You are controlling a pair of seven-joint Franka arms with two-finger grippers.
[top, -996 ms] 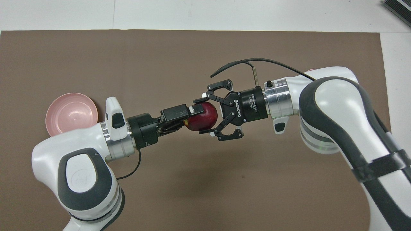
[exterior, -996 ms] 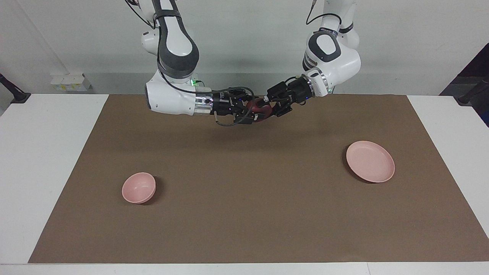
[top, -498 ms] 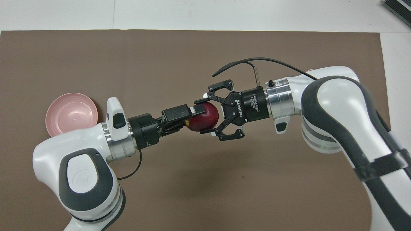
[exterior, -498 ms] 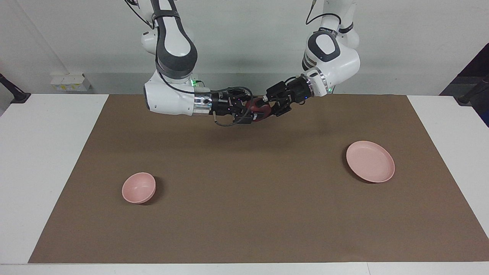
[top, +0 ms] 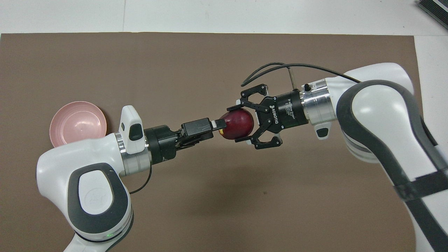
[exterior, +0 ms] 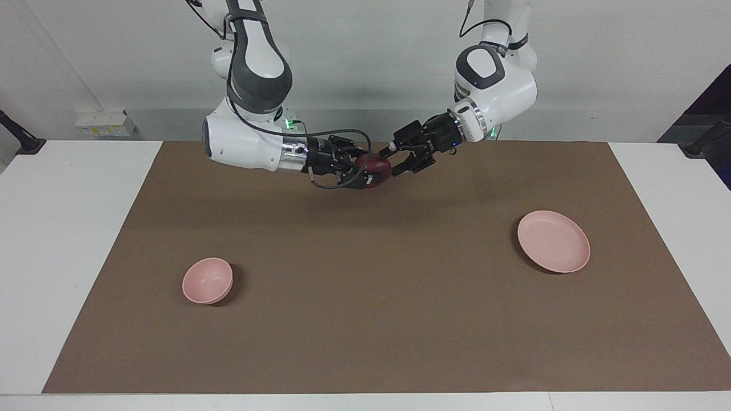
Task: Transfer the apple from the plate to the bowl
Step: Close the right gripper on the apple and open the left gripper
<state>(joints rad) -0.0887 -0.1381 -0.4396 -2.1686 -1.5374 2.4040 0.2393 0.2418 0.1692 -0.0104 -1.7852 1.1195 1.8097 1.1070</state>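
The dark red apple hangs in the air over the brown mat, between the two grippers. My right gripper is shut on the apple from the right arm's end. Beside the apple, my left gripper is open, its fingertips just at the apple's edge and no longer clamping it. The pale pink plate lies bare toward the left arm's end. The small pink bowl sits toward the right arm's end; in the overhead view it is hidden under the right arm.
The brown mat covers most of the white table. Both forearms stretch high over the part of the mat nearest the robots.
My left gripper has opened and let go of the apple. My right gripper, still shut on it, has drawn the apple a little toward the right arm's end.
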